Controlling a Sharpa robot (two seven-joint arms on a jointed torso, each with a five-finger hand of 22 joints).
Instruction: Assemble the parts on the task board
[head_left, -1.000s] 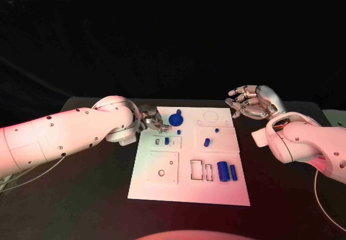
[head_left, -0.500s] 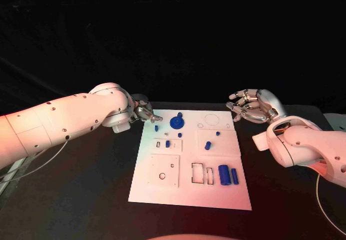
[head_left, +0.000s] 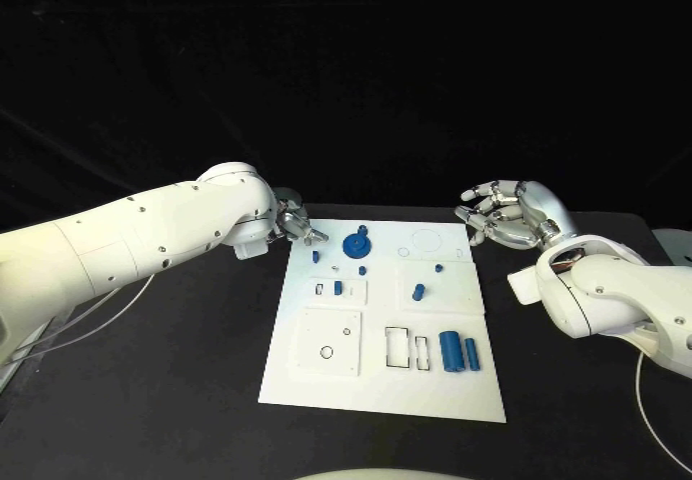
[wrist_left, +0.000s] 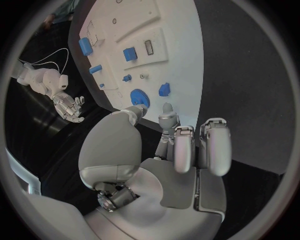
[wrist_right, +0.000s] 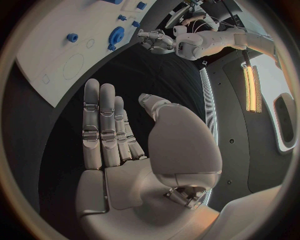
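Observation:
The white task board (head_left: 332, 375) lies in the middle of the black table. A blue gear (head_left: 356, 241) sits near its far edge, with a small blue part (head_left: 316, 256) just beside it and several other small blue parts around the middle. Two blue cylinders (head_left: 451, 348) lie side by side toward the near right. My left hand (head_left: 293, 225) hovers over the far left corner, holding nothing. In the left wrist view its fingers (wrist_left: 212, 145) are apart, a little short of the gear (wrist_left: 139, 97). My right hand (head_left: 505, 213) hangs empty off the far right corner, palm (wrist_right: 125, 145) bare.
Black tabletop (head_left: 159, 400) surrounds the board on all sides. The board carries several rectangular and round recesses, such as the slots (head_left: 394, 343) near the cylinders and a round outline (head_left: 427, 240) at the far right.
My left hand has come lower and shifted back a little, its fingers now over the board's far left corner. A small blue part shows where the hand was. The right hand has barely moved.

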